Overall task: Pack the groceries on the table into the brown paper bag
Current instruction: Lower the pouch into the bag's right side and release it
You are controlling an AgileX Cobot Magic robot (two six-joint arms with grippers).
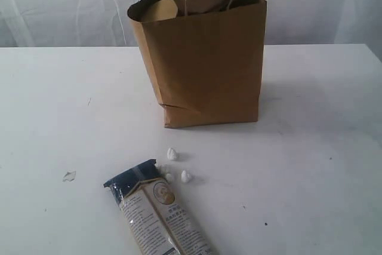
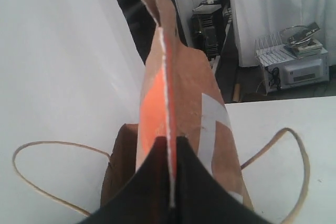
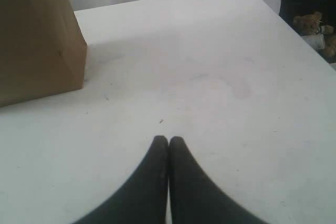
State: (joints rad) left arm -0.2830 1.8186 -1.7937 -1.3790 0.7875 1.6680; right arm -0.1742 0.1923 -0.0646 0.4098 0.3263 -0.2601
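Left tool (image 2: 172,139) pinched on brown red-labelled flat pouch (image 2: 184,77), its lower end inside tall kraft-brown paper bag (image 1: 203,70); right tool (image 3: 168,141) closed, empty, above white counter (image 3: 236,51)

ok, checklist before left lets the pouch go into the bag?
1. Left gripper shut on pouch: ok.
2. Pouch at bag mouth, lower end behind the front rim: ok.
3. Bag upright on table: ok, though creased at one bottom corner.
4. Handles clear of pouch: cannot tell; one loop lies across it in the exterior view.
5. Right gripper shut, empty, away from bag: ok.
6. Table cleared: not ok; noodle packet and lumps lie on it.
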